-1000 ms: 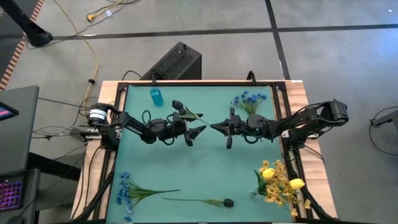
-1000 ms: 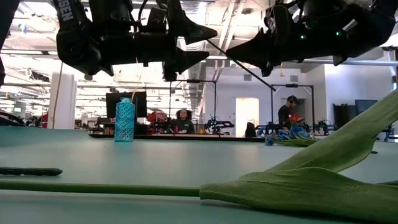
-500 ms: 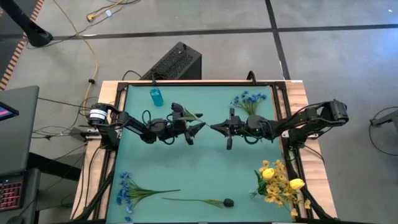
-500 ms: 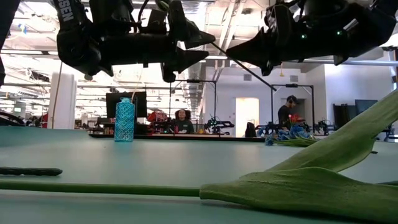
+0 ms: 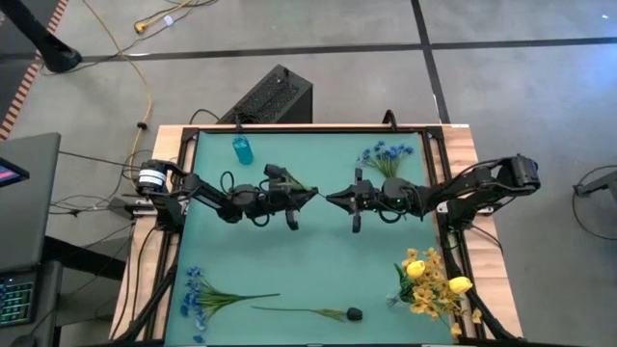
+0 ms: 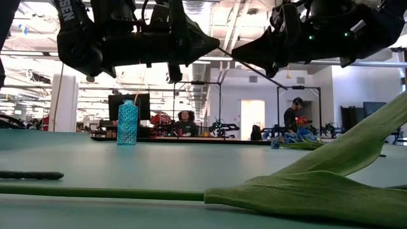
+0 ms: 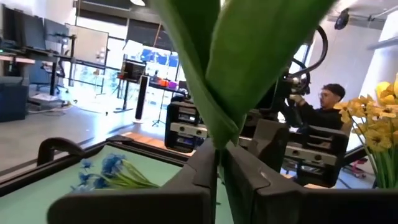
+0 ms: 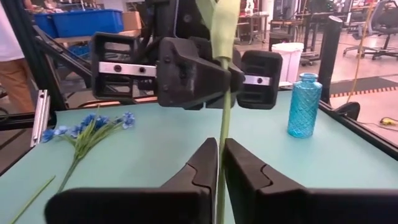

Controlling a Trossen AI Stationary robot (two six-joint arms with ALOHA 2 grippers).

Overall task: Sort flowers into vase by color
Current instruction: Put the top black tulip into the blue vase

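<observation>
Left hand point(image 5: 307, 196) clamped on flower stem point(image 8: 224, 134) above worktop point(image 5: 318, 270) centre; right hand point(image 5: 335, 198) apparently gripping same stem, facing left.

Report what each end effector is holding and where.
Both grip one flower by its green stem: left end effector nearer the leaves, right end effector further along.

A matt teal table top point(image 5: 318, 260) carries a ribbed, translucent blue glass vase point(image 8: 304, 104) and cloth-like flowers point(image 5: 431, 280).

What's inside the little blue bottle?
Nothing that shows. The blue bottle stands upright on the green table, and no stem sticks out of its neck. Its patterned glass hides whether anything small lies at the bottom.
</observation>
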